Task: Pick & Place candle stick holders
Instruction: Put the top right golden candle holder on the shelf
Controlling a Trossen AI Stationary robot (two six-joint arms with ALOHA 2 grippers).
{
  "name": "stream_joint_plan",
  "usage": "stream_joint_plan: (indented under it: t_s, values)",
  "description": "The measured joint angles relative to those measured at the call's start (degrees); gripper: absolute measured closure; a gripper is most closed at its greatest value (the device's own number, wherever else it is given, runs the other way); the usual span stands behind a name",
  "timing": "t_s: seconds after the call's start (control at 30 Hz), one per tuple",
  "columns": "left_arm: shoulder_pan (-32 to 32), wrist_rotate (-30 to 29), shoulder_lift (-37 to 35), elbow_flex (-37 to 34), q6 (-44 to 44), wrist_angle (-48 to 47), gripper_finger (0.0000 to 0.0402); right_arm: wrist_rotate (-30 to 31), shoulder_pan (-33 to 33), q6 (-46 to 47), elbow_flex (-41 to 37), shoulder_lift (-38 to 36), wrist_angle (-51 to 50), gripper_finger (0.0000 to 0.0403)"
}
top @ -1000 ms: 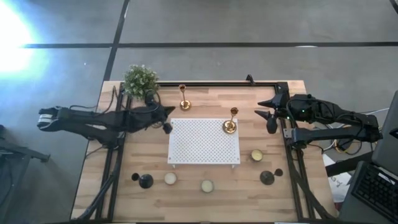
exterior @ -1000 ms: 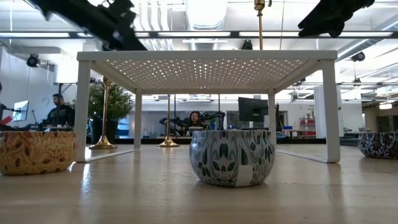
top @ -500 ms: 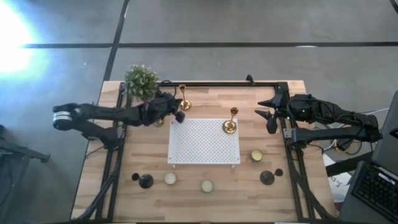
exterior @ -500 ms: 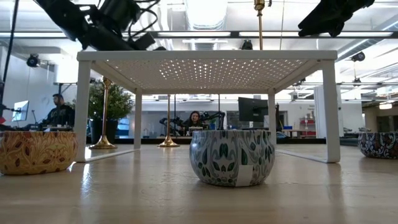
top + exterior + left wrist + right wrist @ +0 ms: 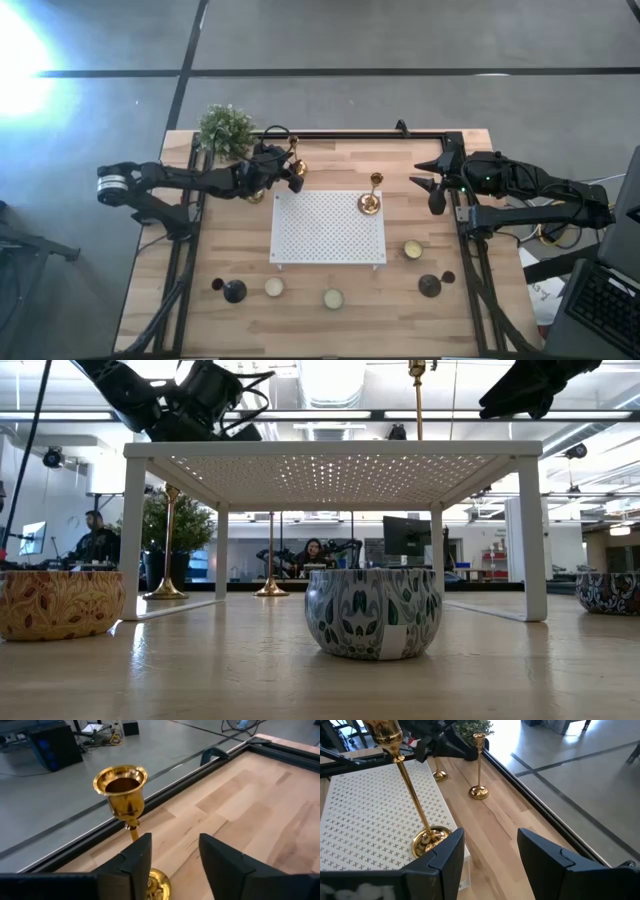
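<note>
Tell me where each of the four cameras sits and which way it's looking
High: overhead, straight down; both arms, white perforated rack.
Low: table height, level under the rack; arms overhead.
Left wrist: past the open left gripper at a brass candle stick holder.
Right wrist: past the open right gripper at the rack's holder.
Shared: that rack holder also shows from overhead.

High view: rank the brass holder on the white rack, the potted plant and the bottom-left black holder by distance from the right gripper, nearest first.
From the right gripper, at the table's right edge:
1. Brass holder, rack's right corner.
2. Potted plant, back-left corner.
3. Black holder, front left.
</note>
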Motion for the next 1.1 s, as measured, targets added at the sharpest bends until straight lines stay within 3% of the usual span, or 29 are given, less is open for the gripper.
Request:
stream_joint_plan:
  t_s: [0.37,0.77,1.1]
  values:
    - [0.78,-4.54,0.29,0.02,-4.34,-3.35,0.0222,0.0,0.0,-0.07,-0.23,0.0,0.02,0.023]
    - [4.99,1.56,4.01,0.02,-4.55,1.18,0.0222,0.03,-0.01,-0.07,-0.28,0.0,0.22,0.0233]
    - [7.23,2.06,7.98,0.02,-0.16,7.91,0.0237,0.09,-0.02,-0.74,-0.28,0.0,0.19,0.0232]
